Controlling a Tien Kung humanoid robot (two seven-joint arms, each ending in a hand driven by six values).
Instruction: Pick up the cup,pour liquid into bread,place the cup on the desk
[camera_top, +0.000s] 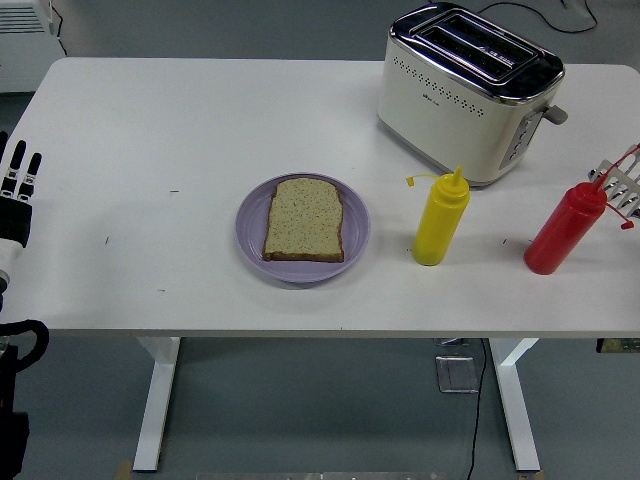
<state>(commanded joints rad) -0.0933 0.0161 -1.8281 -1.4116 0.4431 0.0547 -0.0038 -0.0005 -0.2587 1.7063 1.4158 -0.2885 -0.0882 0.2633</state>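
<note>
Right at the picture's edge, the right hand (622, 178) shows only as a few pale, slatted fingers beside the cap of the red squeeze bottle (565, 229); most of it is cut off by the frame, and whether those fingers touch the bottle or are closed on anything cannot be told. The red squeeze bottle stands upright on the white bench (200, 120) near its right end, with a thin red strap hanging from its cap. No cup shows anywhere; the two squeeze bottles are the only pouring vessels in view.

Just left of it, well clear, stands the yellow squeeze bottle (440, 221), also upright, its small yellow cap dangling to the left on a tether. Behind both bottles sits a cream and chrome toaster (468, 93), set at an angle with two empty slots on top and its lever facing right. A dark cable trails away behind it at the far edge.

Left of the yellow bottle, apart from it, lies a lilac plate (250, 228) carrying one slice of speckled bread (304, 219), flat and roughly centred, with a darker crust along its lower edge. Nothing stands between the bottles and the plate.

At the far left edge the left hand (17, 192) rests with its black and white fingers pointing up, straight and relaxed, grasping nothing; its arm runs down out of sight below the bench.
</note>
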